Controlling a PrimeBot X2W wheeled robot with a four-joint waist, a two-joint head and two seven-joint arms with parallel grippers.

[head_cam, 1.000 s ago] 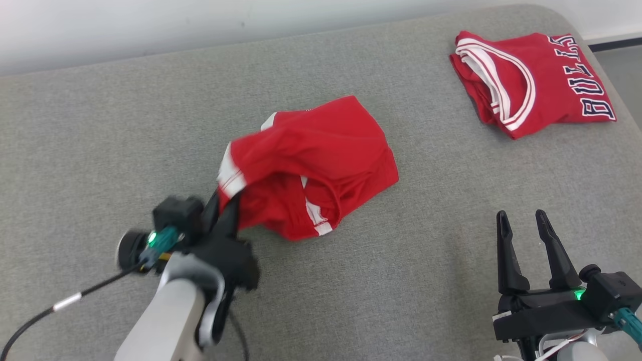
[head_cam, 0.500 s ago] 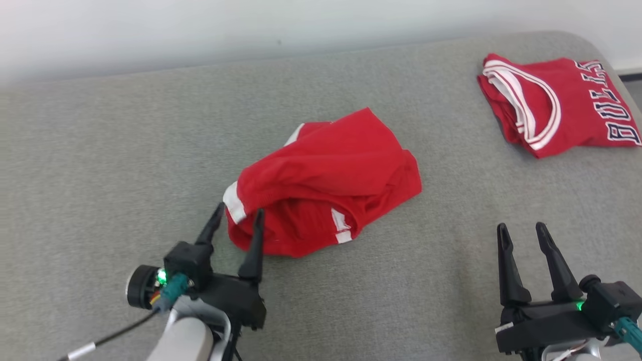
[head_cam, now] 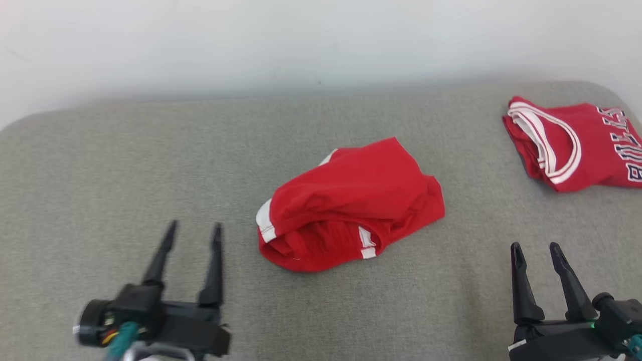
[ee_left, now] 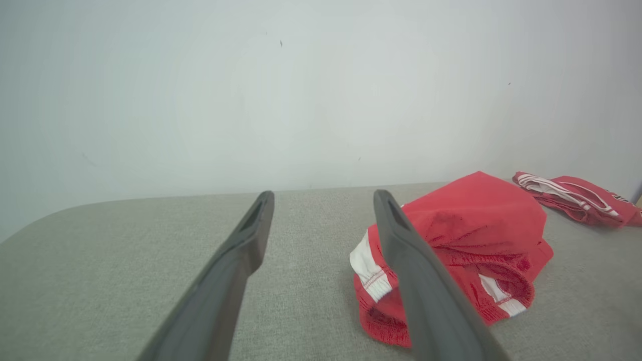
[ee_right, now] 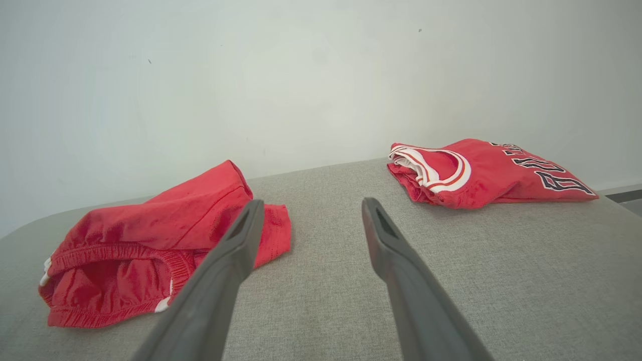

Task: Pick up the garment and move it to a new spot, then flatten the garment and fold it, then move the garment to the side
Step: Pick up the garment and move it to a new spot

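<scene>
Finds the red garment (head_cam: 351, 200) lying loose near the middle of the grey padded table (head_cam: 125, 165), bunched into a rumpled heap with the elastic waistband gaping toward the near side and white trim at the left edge. Touches it with nothing: holds the left gripper (head_cam: 194, 225) at the near left, fingers spread wide and empty, just left of the heap and apart from the fabric. Parks the right gripper (head_cam: 534, 245) at the near right, likewise spread and empty, well apart from the garment. Looks like a placement chosen for bare room on every side, enough for spreading the fabric flat. Reads as the moving step done and the flattening not yet begun, given the creases and doubled-over layers in the heap. Leaves a folded red jersey (head_cam: 572, 145) with dark lettering at the far right corner, well clear of the working spot, probably set aside as finished. Calls next, most likely, for pinching two opposite edges of the heap, one per gripper, and drawing them apart. Risks, with a grip on one layer alone, dragging the whole bundle instead of opening it.
</scene>
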